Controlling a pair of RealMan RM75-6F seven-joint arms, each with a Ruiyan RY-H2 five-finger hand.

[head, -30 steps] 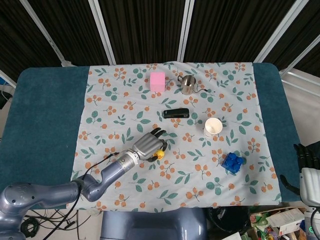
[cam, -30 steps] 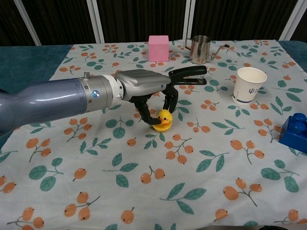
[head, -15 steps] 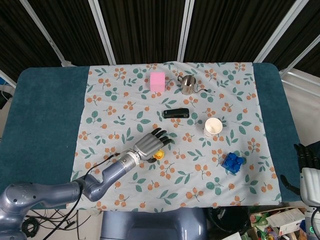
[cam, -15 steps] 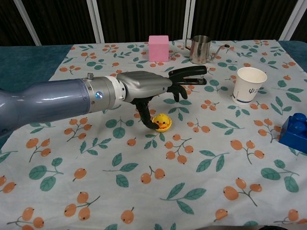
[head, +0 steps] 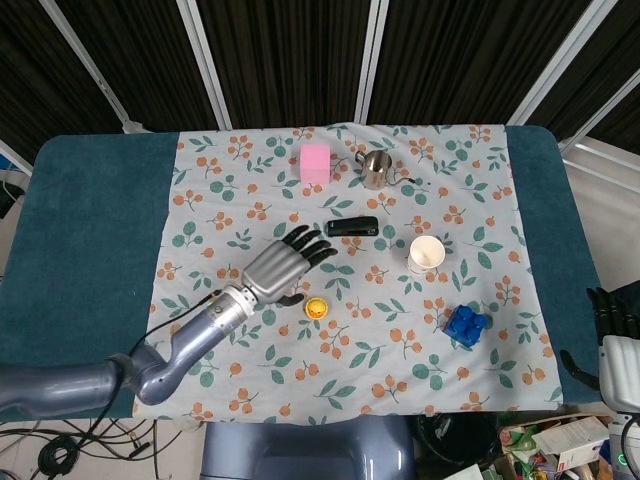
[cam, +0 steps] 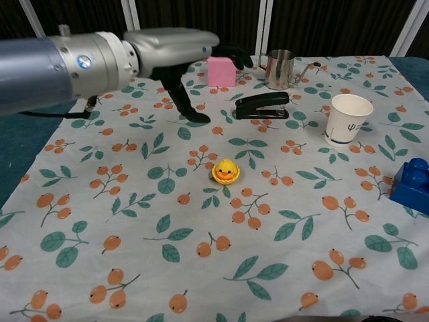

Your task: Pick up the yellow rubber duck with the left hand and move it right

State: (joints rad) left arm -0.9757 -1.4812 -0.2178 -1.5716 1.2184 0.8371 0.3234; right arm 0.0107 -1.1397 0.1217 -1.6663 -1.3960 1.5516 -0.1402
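The yellow rubber duck sits alone on the floral cloth, near the table's middle, facing the chest camera. My left hand hovers above and to the left of it, fingers spread, holding nothing. A clear gap separates the hand from the duck. My right hand hangs off the table's right edge, dark fingers apart, nothing in them.
A black stapler lies just beyond the duck. A white paper cup, blue block, pink cube and metal pitcher stand around.
My left hand let go of the duck, opened, and rose up and to the left. The duck stays on the cloth where it was released.
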